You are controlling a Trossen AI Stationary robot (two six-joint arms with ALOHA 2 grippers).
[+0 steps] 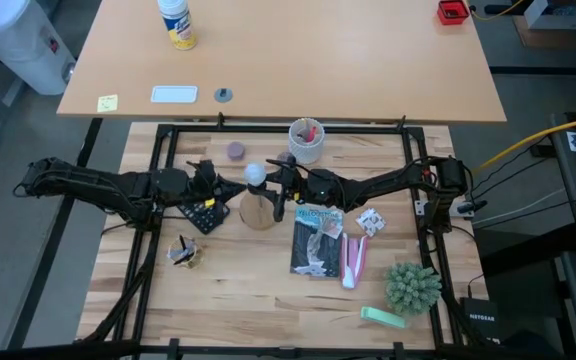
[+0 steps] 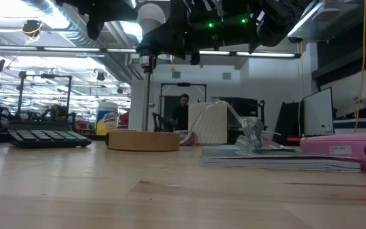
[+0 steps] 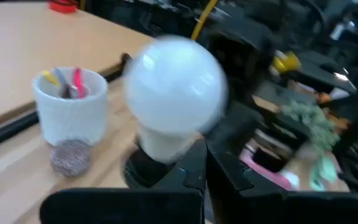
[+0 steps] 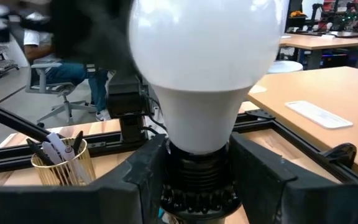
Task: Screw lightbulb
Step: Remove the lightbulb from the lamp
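The wooden disc stand (image 1: pixel 258 212) is my landmark, sitting near the middle of the butcher-block table (image 1: pixel 268 300). My right gripper (image 4: pixel 194 177) hangs directly above that stand, its fingers (image 4: pixel 145 171) closed on the dark socket just under the lightbulb (image 4: pixel 207 59), the bulb's screw base sitting between them and its white globe standing clear above them. My left gripper (image 1: pixel 211 183) hovers just beside the stand, next to the bulb; it is closed.
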